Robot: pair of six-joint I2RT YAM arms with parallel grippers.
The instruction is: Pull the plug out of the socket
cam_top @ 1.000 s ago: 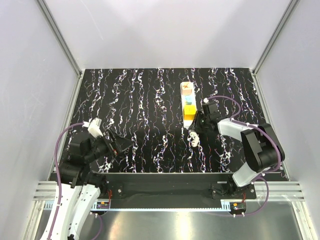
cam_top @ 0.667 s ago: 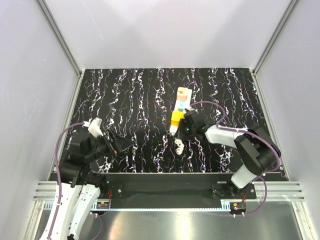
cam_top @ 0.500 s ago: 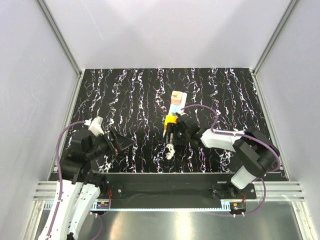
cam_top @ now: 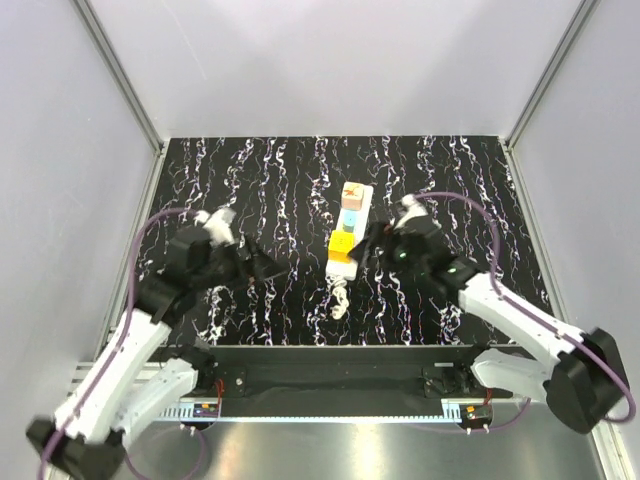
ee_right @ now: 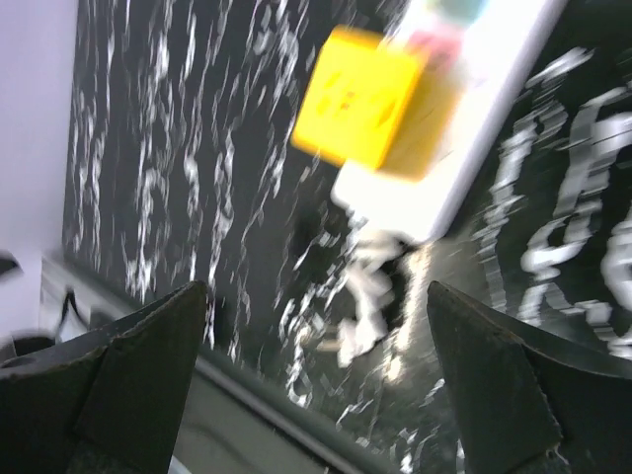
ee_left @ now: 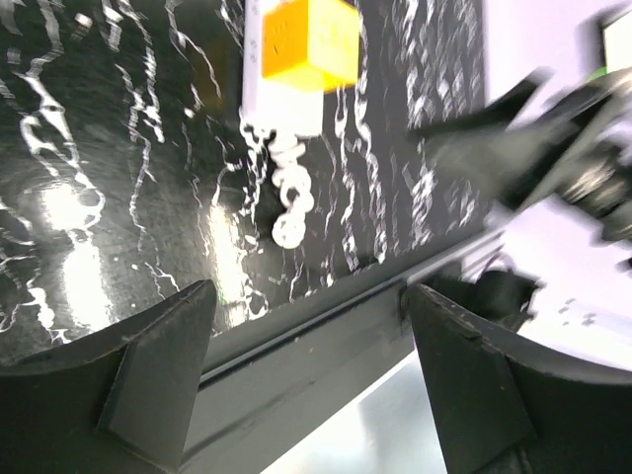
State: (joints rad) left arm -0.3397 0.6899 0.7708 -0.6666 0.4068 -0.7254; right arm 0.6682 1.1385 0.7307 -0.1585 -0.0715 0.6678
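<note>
The socket (cam_top: 352, 222) is a narrow white strip lying slightly tilted at the middle of the black marbled table. A yellow cube plug (cam_top: 343, 243) sits in it near its near end, with a blue outlet and an orange one beyond. Its knotted white cord (cam_top: 340, 300) trails toward me. My right gripper (cam_top: 371, 246) is open just right of the plug, holding nothing. My left gripper (cam_top: 266, 266) is open, well left of the strip. The left wrist view shows the plug (ee_left: 308, 39) and cord (ee_left: 286, 188) ahead of its fingers (ee_left: 158, 375). The right wrist view is blurred, with the plug (ee_right: 360, 94) above its fingers (ee_right: 504, 395).
White walls with aluminium posts (cam_top: 125, 90) close in the table on three sides. A black bar and metal rail (cam_top: 330, 385) run along the near edge between the arm bases. Purple cables (cam_top: 480, 215) loop off both wrists.
The right gripper dragged the socket leftward, then let go, opened wide and drew back to its right. The left arm swung up and right toward the socket, its jaws narrowing a little.
</note>
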